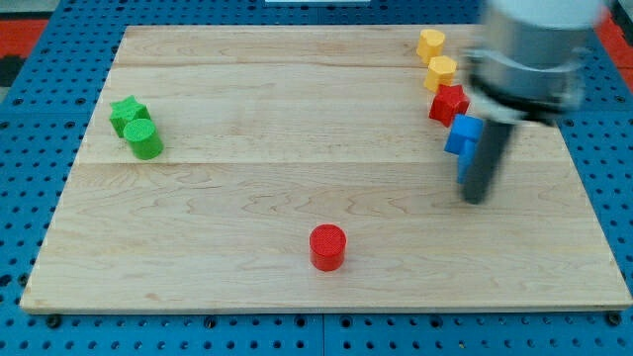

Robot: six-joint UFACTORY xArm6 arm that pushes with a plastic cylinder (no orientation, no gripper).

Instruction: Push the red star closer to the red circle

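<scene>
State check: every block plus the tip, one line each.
red star: upright, untouched, below yellow blocks.
red circle: alone, near bottom centre.
blue block: touching my tip's left side in the view.
two yellow blocks: in a column, top right.
green star and green cylinder: touching, left.
my tip: down on board.

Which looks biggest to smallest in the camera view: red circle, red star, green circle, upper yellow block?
1. Red circle, though it sits nearest the view's bottom, which may enlarge it.
2. Green circle and red star: too alike to rank.
3. Upper yellow block, farthest up the view.
</scene>
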